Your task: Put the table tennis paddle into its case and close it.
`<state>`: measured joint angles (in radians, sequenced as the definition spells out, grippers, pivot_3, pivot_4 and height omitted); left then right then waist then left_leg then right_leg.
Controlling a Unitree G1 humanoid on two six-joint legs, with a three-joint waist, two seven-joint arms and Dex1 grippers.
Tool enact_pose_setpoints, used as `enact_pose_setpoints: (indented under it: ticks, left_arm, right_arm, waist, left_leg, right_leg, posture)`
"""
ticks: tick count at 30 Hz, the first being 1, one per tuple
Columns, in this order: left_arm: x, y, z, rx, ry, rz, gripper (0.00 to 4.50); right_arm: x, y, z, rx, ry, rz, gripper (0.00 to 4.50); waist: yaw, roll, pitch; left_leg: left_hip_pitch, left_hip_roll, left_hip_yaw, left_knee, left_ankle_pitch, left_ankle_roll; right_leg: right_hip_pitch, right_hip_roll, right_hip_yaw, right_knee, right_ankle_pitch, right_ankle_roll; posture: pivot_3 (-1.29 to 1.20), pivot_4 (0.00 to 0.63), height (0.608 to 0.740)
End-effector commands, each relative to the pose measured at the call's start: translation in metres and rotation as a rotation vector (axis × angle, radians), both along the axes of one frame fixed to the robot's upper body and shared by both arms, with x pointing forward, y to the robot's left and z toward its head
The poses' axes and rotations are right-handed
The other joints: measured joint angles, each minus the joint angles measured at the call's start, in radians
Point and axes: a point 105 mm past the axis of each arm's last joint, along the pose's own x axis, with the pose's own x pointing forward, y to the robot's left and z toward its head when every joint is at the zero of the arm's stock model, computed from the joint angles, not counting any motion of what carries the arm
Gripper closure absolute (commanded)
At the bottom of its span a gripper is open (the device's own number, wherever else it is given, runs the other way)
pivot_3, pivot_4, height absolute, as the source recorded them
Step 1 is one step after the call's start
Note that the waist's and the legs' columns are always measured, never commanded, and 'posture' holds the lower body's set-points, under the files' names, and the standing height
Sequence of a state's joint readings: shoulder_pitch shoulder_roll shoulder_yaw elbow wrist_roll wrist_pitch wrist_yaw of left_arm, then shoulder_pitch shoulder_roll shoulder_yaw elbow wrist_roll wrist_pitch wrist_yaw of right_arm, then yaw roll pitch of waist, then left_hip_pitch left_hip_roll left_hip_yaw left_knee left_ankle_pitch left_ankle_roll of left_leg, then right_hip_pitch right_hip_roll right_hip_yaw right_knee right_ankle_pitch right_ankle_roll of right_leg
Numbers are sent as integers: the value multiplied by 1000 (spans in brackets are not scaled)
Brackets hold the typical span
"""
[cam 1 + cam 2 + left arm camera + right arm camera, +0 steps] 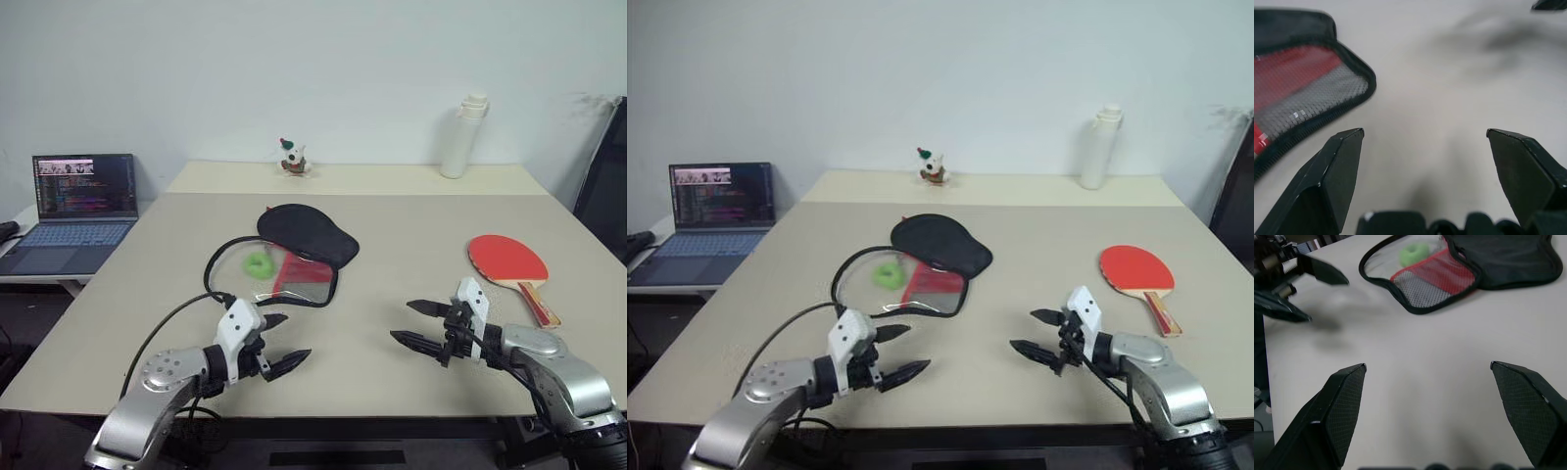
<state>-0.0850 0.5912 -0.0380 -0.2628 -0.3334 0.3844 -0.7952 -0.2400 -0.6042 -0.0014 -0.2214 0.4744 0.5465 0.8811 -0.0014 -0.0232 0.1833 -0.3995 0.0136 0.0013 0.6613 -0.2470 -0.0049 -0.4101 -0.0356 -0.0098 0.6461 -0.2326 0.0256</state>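
Head view: a beige worktop is carrying the case, lying unzipped near the middle, its black flap folded back over the far part and its red lining and mesh pocket facing up. A green ring is sitting inside the open half. The table tennis paddle is lying well apart from the case on the right side, red face up, handle pointing toward the near edge. The left tool is hovering near the front edge, fingers spread wide, holding nothing. The right tool is doing likewise, just short of the paddle. A white bottle and a small figurine are standing at the far side; a laptop is sitting open on a side desk at left.

Left wrist view: the left tool's fingers are gaping, empty, over bare worktop, the case's mesh corner beside them.

Right wrist view: the right tool's fingers are standing wide apart, empty, facing the open case and the left tool.
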Motion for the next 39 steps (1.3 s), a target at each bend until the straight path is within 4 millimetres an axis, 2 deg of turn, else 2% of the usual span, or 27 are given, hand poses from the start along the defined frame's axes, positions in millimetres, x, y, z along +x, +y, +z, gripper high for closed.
enact_pose_setpoints:
  ticks: [1, 4, 7, 12, 14, 20, 24, 26, 32, 39]
  left_arm:
    - [9, -7, 12, -20, -76, -9, 121]
    - [19, -8, 11, -22, -107, -5, 121]
    - [33, -11, 25, -65, -148, -12, 121]
    - [49, -12, 32, -61, -181, -22, 121]
    - [55, -13, 35, -58, -197, -25, 121]
    - [70, -9, 41, -13, -219, -35, 121]
    - [79, -6, 40, 18, -205, -26, 121]
    - [81, -5, 39, 21, -195, -37, 121]
    - [94, -29, 37, 18, -178, -82, 121]
    - [103, -42, 28, 62, -154, -123, 121]
  right_arm:
    - [-2, -13, 17, -18, -48, -22, 20]
    - [1, -21, 16, -35, -58, -68, 20]
    - [-7, -22, 24, -40, -67, -70, 20]
    - [-15, -23, 27, -40, -60, -72, 20]
    - [-18, -19, 31, -24, -54, -52, 20]
    - [-21, 4, 64, 58, -89, 93, 20]
    - [-16, 16, 73, 55, -130, 122, 20]
    - [-18, 22, 74, 59, -138, 134, 20]
    - [-19, 19, 64, 67, -131, 129, 20]
    - [-18, 23, 65, 80, -141, 123, 20]
  waist:
    - [3, -1, 0]
    - [3, -1, 0]
    - [4, -1, 0]
    - [2, -1, 0]
    - [2, -1, 0]
    - [-1, -1, 0]
    - [0, -1, 0]
    - [0, -1, 0]
    - [7, -1, 0]
    - [0, -1, 0]
  left_leg:
    - [0, 0, 0, 1, 0, 0]
    - [0, 0, 0, 1, 0, 0]
    - [0, 0, 0, 1, 0, 0]
    - [0, 0, 0, 1, 0, 0]
    - [0, 0, 0, 1, 0, 0]
    - [0, 0, 0, 1, 0, 0]
    - [0, 0, 0, 1, 0, 0]
    - [-1, 0, -1, 1, 0, 0]
    - [-1, -1, 0, 2, 0, 0]
    - [-1, -1, 0, 1, 0, 0]
  right_leg:
    - [0, 0, 0, 0, 0, 0]
    - [1, 0, 0, 0, 0, 0]
    - [1, 0, 0, 0, 0, 0]
    - [1, 0, 0, 0, 0, 1]
    - [1, 0, 0, 0, 0, 1]
    - [1, 1, 0, 0, 1, 1]
    - [1, 1, -1, 0, 1, 1]
    - [1, 1, -1, 0, 1, 1]
    - [1, 0, -1, 0, 1, 2]
    - [0, 1, 0, 0, 1, 2]
  posture:
    - [0, 150, 740]
    - [0, 150, 740]
    - [0, 150, 740]
    - [0, 150, 740]
    - [0, 150, 740]
    - [0, 150, 740]
    - [0, 150, 740]
    - [0, 150, 740]
    - [0, 150, 740]
    - [0, 150, 740]
